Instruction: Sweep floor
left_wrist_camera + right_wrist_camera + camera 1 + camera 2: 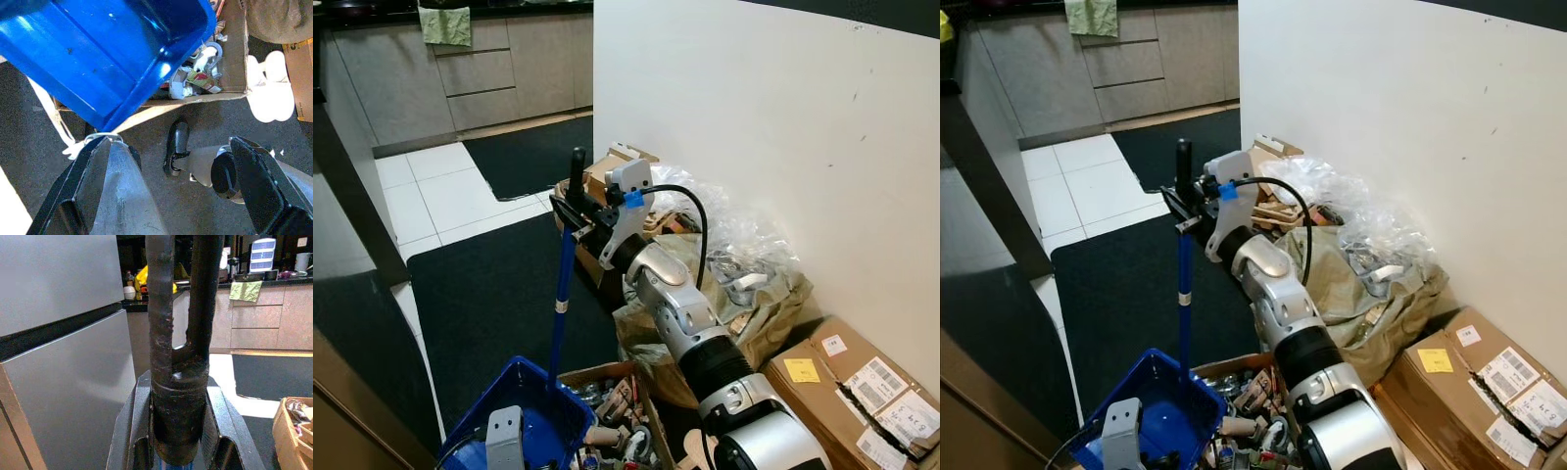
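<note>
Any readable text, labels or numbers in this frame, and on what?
None can be read.
Cardboard box: white shipping labels with print and barcodes, too small to read.
Same box: yellow sticker, its marks blurred.
Packaging in the open box beside the blue dustpan: print blurred.

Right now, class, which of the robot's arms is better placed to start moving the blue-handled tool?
The right: the right gripper is shut on the black grip of the blue handle. The left gripper hangs open below the blue dustpan.

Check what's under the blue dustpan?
Under the dustpan: an open cardboard box of clutter, wheels and packets showing at its edge. The pan covers the rest. Right gripper holds its handle.
</note>
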{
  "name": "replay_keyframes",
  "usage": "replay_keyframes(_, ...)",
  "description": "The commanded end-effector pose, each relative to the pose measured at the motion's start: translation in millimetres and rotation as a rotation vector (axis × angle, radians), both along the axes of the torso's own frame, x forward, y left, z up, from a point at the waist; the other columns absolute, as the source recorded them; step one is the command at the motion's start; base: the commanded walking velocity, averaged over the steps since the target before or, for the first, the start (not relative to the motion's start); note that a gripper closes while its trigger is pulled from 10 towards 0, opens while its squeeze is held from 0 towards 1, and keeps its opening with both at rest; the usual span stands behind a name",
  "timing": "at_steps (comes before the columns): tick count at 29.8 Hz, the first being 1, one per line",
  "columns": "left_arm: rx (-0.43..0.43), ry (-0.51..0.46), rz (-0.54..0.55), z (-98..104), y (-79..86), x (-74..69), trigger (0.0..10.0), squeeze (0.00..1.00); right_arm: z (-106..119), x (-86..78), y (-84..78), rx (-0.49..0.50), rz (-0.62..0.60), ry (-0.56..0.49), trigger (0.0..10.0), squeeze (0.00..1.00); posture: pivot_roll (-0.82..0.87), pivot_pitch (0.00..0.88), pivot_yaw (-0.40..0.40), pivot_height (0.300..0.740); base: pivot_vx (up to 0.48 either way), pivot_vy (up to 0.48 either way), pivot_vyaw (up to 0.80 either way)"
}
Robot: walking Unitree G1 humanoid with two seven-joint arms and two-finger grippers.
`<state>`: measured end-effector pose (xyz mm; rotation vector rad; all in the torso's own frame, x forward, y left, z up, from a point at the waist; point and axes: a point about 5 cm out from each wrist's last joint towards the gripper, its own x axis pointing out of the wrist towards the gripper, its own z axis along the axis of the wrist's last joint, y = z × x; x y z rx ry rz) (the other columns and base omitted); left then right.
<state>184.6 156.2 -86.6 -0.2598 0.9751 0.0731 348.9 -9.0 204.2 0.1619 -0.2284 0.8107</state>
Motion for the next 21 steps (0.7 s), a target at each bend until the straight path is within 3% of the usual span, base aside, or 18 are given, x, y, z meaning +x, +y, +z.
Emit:
replay_keyframes(1, 0.009, 0.013, -0.015, -1.4, 0.2, -2.6, 10.0, 0.00, 1.7, -2.3, 0.1, 0.011, -0.001, -0.018, 10.0, 0.00, 0.02, 0.000, -0.036, 0.740, 0.000, 0.000, 0.00)
replay_keyframes(7, 0.009, 0.017, -0.025, -1.9, -0.8, -3.6, 10.0, 0.00, -2.7, -0.2, -16.7, -0.030, -0.055, -0.018, 10.0, 0.00, 0.01, 0.000, -0.033, 0.740, 0.000, 0.000, 0.00)
replay_keyframes(11, 0.009, 0.017, -0.025, -1.9, -0.8, -3.6, 10.0, 0.00, -2.7, -0.2, -16.7, -0.030, -0.055, -0.018, 10.0, 0.00, 0.01, 0.000, -0.033, 0.740, 0.000, 0.000, 0.00)
replay_keyframes(21, 0.005, 0.021, -0.031, -2.1, -2.2, -3.8, 10.0, 0.00, -3.9, 10.3, -42.4, -0.003, -0.123, 0.077, 10.0, 0.00, 0.01, 0.000, -0.038, 0.740, 0.000, 0.000, 0.00)
